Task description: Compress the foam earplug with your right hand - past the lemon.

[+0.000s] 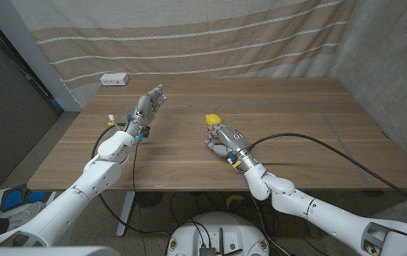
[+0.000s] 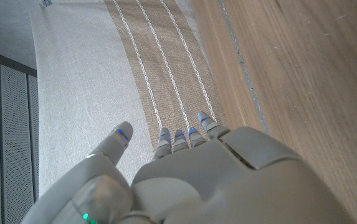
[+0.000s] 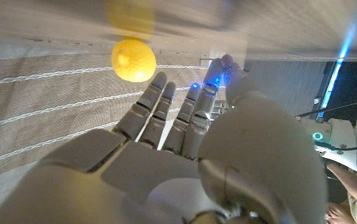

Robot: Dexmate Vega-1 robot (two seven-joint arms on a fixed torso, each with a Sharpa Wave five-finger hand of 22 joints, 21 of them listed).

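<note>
A yellow lemon lies near the middle of the wooden table. My right hand is just on the near side of it, low over the table, fingers stretched toward the lemon and holding nothing. In the right wrist view the lemon sits just beyond the fingertips of my right hand. The hand hides the table surface under it. My left hand is raised over the table's left part, fingers extended and empty; the left wrist view shows this left hand with straight fingers.
A white box sits at the table's far left corner. A striped curtain hangs behind the table. A taped line runs across the wood. A person's limb shows at the edge of the right wrist view.
</note>
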